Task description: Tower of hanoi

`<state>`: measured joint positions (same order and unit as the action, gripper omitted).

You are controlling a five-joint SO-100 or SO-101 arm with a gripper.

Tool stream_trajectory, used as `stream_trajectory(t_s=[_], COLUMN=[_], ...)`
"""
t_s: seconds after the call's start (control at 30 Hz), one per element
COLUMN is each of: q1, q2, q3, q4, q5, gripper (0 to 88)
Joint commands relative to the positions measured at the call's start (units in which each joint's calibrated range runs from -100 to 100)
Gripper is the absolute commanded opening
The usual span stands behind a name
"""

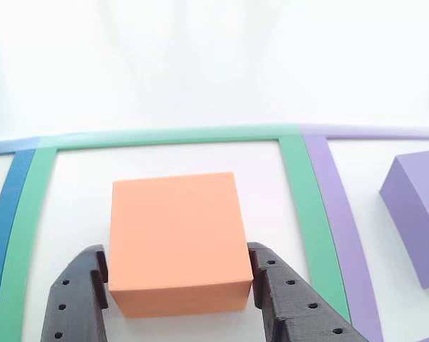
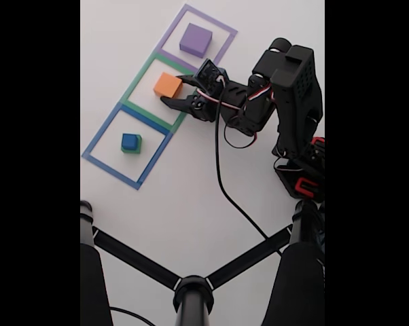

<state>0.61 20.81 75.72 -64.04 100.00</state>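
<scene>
Gripper [image 1: 179, 288] straddles the orange block [image 1: 175, 239] in the other view, one finger [image 1: 79, 299] at each side, touching; block sits inside the green outline [image 1: 300, 206]. Purple block [image 1: 417, 210] beyond, in the purple outline [image 1: 336, 192]. Fixed view: blue cube [image 2: 130, 140] on green block [image 2: 131, 149], in the blue outline [image 2: 102, 132].

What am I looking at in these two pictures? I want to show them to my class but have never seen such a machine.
It is a small black robot arm on a white table. The fixed view looks down on it; the other view looks out from just behind its hand. Three taped squares lie in a row. The purple block sits in the purple square, the orange block in the green one, and a blue block on a green block in the blue one. The hand's two fingers flank the orange block; whether they grip it is unclear.
</scene>
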Motion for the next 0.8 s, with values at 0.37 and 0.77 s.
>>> stream_trajectory(t_s=[0.37,0.77], q1=[-0.7,-2.6], q2=[-17.8,-54.5], q3=[2.7,-13.4], q4=[9.9,78.0], q5=[0.0,0.0], gripper=[29.8,12.4])
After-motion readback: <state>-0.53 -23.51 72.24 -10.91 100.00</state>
